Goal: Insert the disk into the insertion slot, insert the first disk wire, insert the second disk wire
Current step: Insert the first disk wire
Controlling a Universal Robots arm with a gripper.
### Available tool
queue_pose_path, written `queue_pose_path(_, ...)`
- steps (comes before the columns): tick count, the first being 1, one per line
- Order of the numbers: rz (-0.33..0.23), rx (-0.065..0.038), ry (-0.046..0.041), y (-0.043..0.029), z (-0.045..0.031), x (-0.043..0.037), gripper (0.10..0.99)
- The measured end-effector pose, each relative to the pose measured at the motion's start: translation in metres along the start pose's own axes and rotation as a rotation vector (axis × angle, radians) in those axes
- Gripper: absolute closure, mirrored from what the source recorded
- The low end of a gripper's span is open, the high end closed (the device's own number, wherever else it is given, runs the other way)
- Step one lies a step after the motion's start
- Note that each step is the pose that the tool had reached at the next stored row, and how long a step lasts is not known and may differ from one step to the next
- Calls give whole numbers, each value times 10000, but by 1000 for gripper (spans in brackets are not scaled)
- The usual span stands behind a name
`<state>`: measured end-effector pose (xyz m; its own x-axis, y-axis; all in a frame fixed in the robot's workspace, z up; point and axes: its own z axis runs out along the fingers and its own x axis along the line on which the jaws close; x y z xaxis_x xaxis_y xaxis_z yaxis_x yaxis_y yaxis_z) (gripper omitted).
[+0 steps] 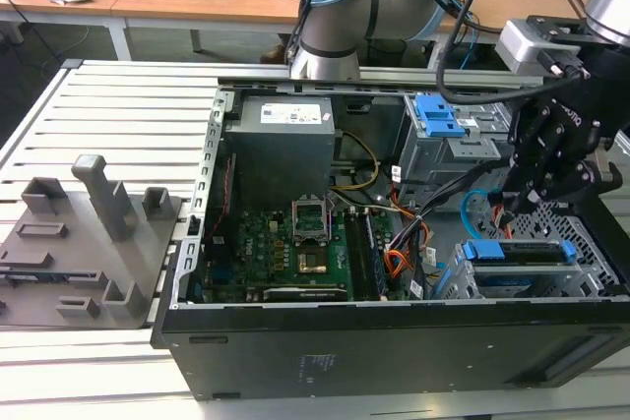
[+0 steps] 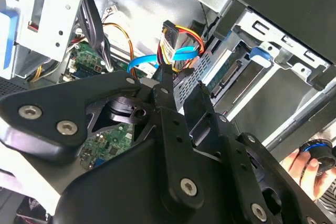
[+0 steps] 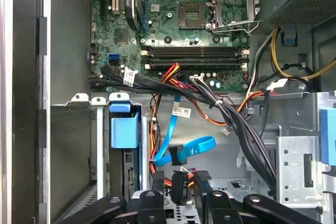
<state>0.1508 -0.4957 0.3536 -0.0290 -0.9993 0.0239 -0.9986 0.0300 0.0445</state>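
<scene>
Claw was seen part open at the dark plug of the first disk wire, just beside the disk already seated in the insertion slot.

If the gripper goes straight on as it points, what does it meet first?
Probably the first disk wire's dark plug, right before the gripper; the second disk wire loops beyond. Depth is unclear.

A black case is lying open on a slatted table, its green motherboard showing beside a grey power supply. A grey fixture is sitting at the exterior view's left.
</scene>
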Motion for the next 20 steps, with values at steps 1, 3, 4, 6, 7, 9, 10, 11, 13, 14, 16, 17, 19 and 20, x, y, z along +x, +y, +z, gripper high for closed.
queue_pose_path(1, 1, 1, 24, 0, 2, 0, 725)
queue_pose_path(3, 3, 2, 72, -2, 27, 0, 725)
queue_pose_path(4, 3, 2, 78, -2, 27, 0, 725)
queue_pose_path(6, 4, 3, 88, -2, 28, -1, 737)
queue_pose_path(7, 4, 3, 91, -2, 28, 0, 804)
queue_pose_path(9, 5, 3, 99, -2, 28, -1, 867)
queue_pose_path(10, 5, 3, 103, -2, 28, 0, 914)
queue_pose_path(11, 4, 3, 106, -2, 28, 0, 914)
queue_pose_path(13, 5, 3, 115, -2, 28, -1, 914)
queue_pose_path(14, 5, 3, 119, -2, 28, 0, 914)
queue_pose_path(16, 5, 3, 122, -3, 28, -1, 914)
queue_pose_path(17, 4, -4, 123, -34, 27, -5, 914)
queue_pose_path(19, 4, -24, 124, -82, 24, -9, 914)
queue_pose_path(20, 5, -24, 124, -82, 24, -2, 914)
